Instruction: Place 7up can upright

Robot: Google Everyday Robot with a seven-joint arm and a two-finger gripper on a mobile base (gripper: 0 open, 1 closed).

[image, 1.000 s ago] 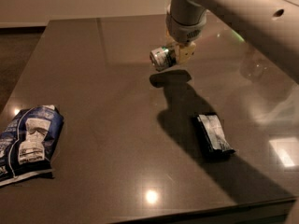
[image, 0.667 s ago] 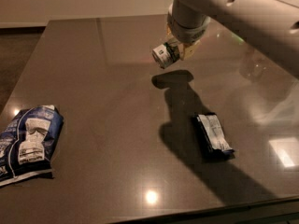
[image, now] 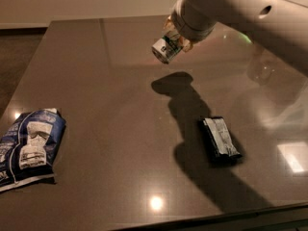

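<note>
The 7up can (image: 166, 47) is silver-white with green lettering. It hangs tilted in the air above the far middle of the dark table (image: 120, 129), its silver end pointing down-left. My gripper (image: 177, 38) is shut on the can, at the end of the white arm coming in from the upper right. The can's shadow (image: 173, 85) lies on the table below it, apart from the can.
A dark blue snack bag (image: 29, 148) lies at the left edge of the table. A small dark packet (image: 220, 139) lies at the right, in the arm's shadow. The table's front edge runs along the bottom.
The gripper has lifted the can higher above the table and tilted it more steeply. The shadow has separated further from the can. The packets have not moved.
</note>
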